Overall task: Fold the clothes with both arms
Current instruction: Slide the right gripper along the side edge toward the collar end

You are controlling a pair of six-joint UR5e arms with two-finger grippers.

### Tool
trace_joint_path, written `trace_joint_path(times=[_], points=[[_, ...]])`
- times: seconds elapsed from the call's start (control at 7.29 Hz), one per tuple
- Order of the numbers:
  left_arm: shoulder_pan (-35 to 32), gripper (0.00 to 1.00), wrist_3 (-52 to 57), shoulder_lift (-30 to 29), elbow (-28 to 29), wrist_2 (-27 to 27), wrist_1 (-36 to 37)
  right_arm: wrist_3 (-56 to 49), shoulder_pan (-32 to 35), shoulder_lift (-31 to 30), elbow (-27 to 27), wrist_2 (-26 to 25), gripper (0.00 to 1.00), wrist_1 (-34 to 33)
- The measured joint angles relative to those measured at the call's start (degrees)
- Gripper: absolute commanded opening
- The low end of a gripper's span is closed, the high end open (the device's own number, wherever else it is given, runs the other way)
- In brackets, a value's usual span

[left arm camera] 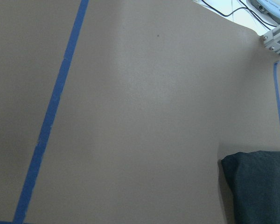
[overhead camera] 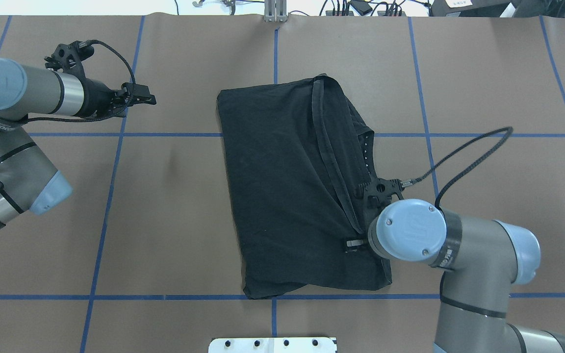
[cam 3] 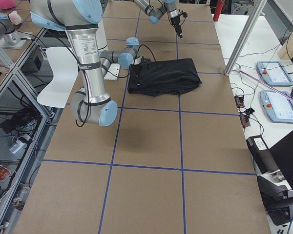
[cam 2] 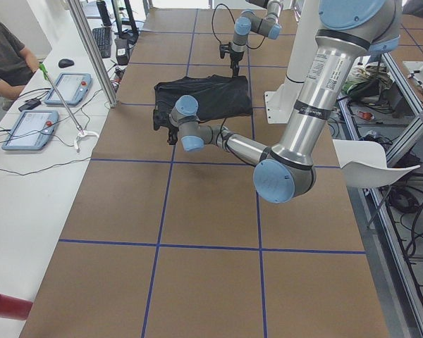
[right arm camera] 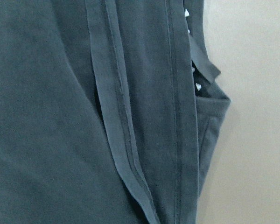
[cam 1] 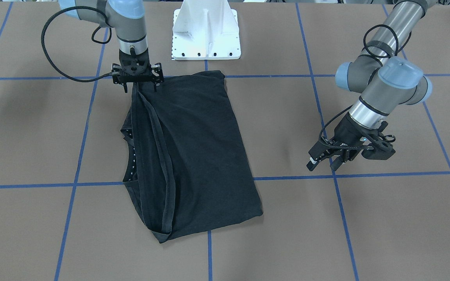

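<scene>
Black T-shirt (cam 1: 201,148) lies folded into a rough rectangle mid-table (cam 1: 33,136), right of centre from the robot's side. Its long axis runs near-to-far from the robot, with the far end skewed a bit to the robot's left. The near short edge sits just in front of the white pedestal (cam 1: 205,31). Can't tell which end is the collar.

Right gripper (cam 1: 140,89) points straight down over the shirt's near right corner. Its fingers are spread wide, either side of the raised fold ridge, and nothing is visibly clamped. Can't tell whether the pads touch the cloth. In the overhead view the wrist cap hides most of it.

Left gripper (cam 1: 323,166) is well apart from the shirt, off on the robot's left and tilted low over bare table. There is a gap between its fingers and it is empty.

The shirt shows plain black fabric on top with no lettering. A long flap is folded in along the right side, and its stitched hem band (right arm camera: 116,121) runs lengthwise. The layers converge under the right gripper. A row of small white print specks (right arm camera: 197,86) peeks from under the right edge. The left part is smooth, the right side bunched and ridged. Blue tape lines (cam 1: 287,177) cross under the shirt.
</scene>
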Motion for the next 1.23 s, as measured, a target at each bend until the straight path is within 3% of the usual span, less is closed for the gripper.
trace_joint_path(times=[0.55, 0.82, 0.96, 1.23], points=[[0.0, 1.0, 0.0, 0.1, -0.2, 0.0, 0.3, -6.1, 7.7, 15.4, -17.1, 0.1, 1.0, 0.1], [0.0, 1.0, 0.0, 0.1, -0.1, 0.0, 0.3, -6.8, 10.2, 22.3, -26.1, 0.0, 0.89, 0.4], [0.1, 1.0, 0.0, 0.1, -0.1, 0.0, 0.3, -6.9, 11.2, 25.4, -30.7, -0.2, 0.89, 0.5], [0.1, 1.0, -0.1, 0.1, -0.2, 0.0, 0.3, -7.0, 11.8, 27.4, -33.6, -0.2, 0.91, -0.4]])
